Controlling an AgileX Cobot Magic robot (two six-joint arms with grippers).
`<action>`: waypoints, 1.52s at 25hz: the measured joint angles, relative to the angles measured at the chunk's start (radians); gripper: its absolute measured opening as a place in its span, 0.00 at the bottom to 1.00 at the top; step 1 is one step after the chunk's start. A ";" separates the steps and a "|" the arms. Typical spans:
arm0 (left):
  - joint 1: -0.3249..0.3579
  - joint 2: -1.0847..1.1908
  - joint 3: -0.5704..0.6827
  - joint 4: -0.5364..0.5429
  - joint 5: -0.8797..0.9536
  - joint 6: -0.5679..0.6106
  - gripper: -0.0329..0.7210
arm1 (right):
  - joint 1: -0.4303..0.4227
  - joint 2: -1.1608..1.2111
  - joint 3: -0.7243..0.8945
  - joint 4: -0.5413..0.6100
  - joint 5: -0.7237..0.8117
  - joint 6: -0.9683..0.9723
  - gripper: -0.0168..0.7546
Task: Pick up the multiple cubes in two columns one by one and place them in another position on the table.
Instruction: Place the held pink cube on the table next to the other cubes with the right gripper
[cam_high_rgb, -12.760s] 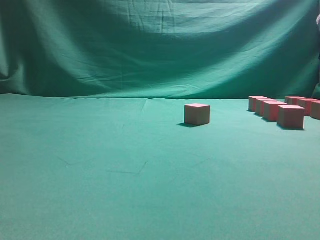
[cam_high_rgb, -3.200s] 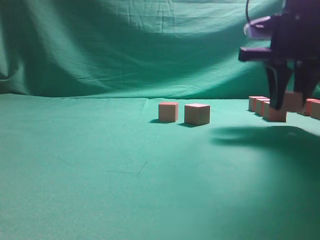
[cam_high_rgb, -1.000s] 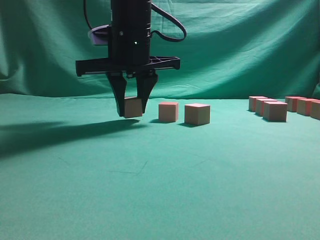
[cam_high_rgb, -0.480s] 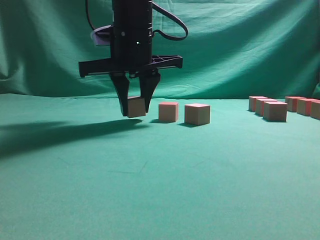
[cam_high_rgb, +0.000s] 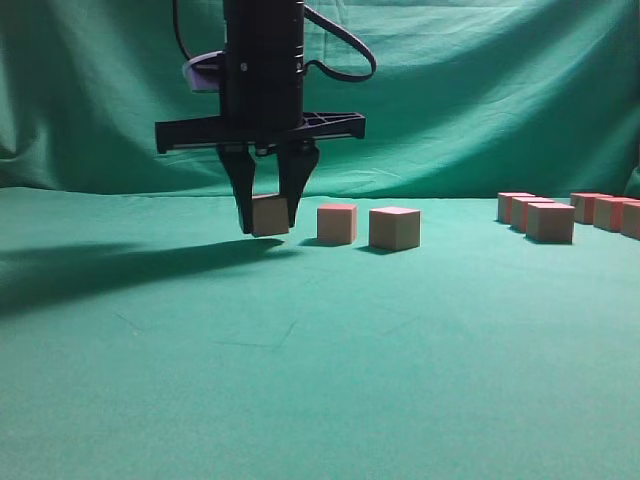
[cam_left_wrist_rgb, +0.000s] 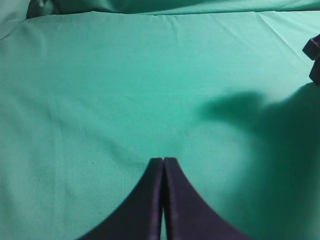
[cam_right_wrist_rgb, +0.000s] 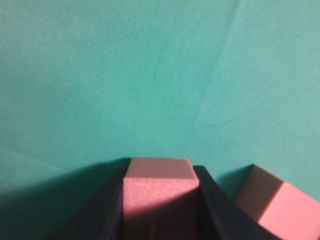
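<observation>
My right gripper has reached across to the left of middle in the exterior view. It is shut on a pink foam cube, held low over the green cloth. In the right wrist view the cube sits between the gripper's dark fingers. Two placed cubes stand in a row just right of it, and the nearer one shows in the right wrist view. Several cubes remain in two columns at far right. My left gripper is shut and empty over bare cloth.
A green cloth covers the table and hangs as a backdrop. The right arm casts a long shadow to the left. A dark part of the other arm shows at the right edge of the left wrist view.
The right gripper took a cube from the right columns and carried it left to the row. Over the last second it stayed nearly in place.
</observation>
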 joint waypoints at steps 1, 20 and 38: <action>0.000 0.000 0.000 0.000 0.000 0.000 0.04 | 0.000 0.000 0.000 0.002 0.004 0.000 0.36; 0.000 0.000 0.000 0.000 0.000 0.000 0.04 | 0.000 0.012 -0.002 0.005 0.001 -0.021 0.46; 0.000 0.000 0.000 0.000 0.000 0.000 0.04 | 0.000 0.013 -0.047 -0.003 -0.001 -0.071 0.49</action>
